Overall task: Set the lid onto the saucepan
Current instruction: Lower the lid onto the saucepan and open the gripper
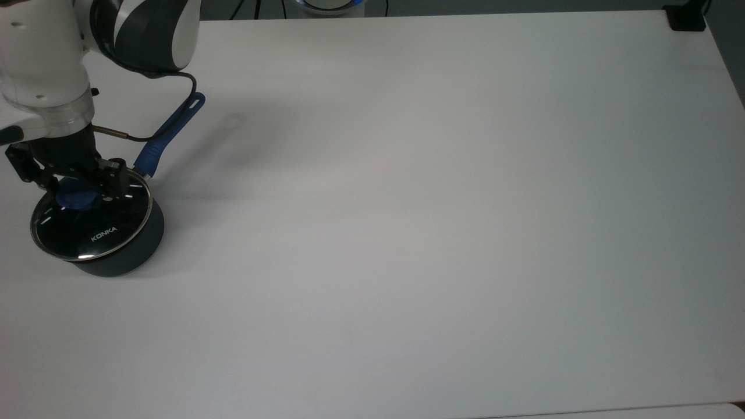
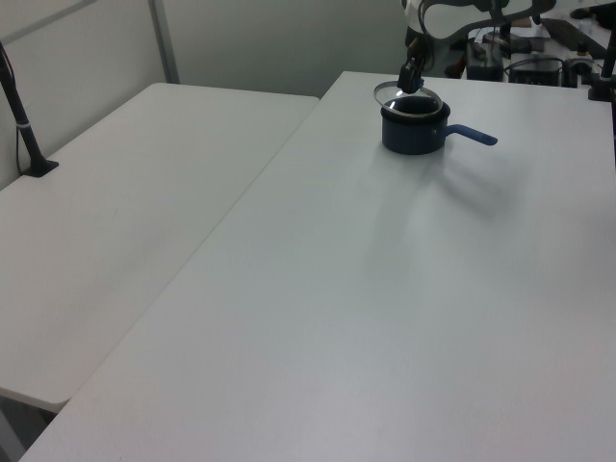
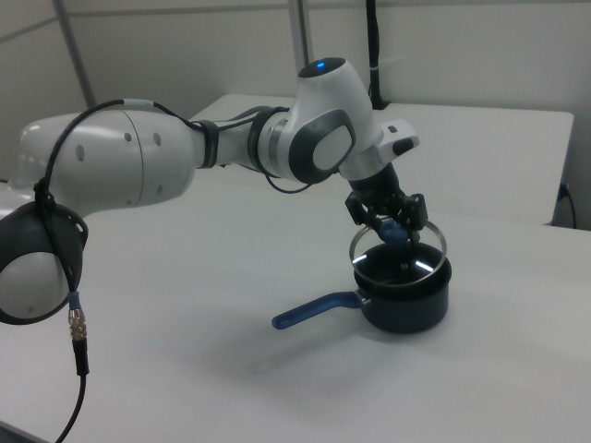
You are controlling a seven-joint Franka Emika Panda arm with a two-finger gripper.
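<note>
The saucepan (image 1: 135, 251) is a dark blue-grey pot at the top view's left edge, its long blue handle (image 1: 172, 129) pointing up and to the right. The lid (image 1: 96, 228), clear glass with a steel rim and KONKA lettering, covers the pot's mouth from above. My gripper (image 1: 75, 195) is shut on the lid's blue knob (image 1: 78, 199). In the right view the lid (image 3: 399, 259) sits tilted just over the saucepan (image 3: 413, 305), with the gripper (image 3: 392, 229) on top; whether the rim touches the pot I cannot tell. In the left view the saucepan (image 2: 414, 136) stands far back, under the lid (image 2: 397, 94).
The white table (image 1: 407, 233) stretches wide to the top view's right of the pot. A black block (image 1: 687, 18) sits at its far right corner. In the left view a second table (image 2: 115, 212) adjoins, with a black clamped post (image 2: 24, 120). The arm's cable (image 1: 169, 110) hangs near the handle.
</note>
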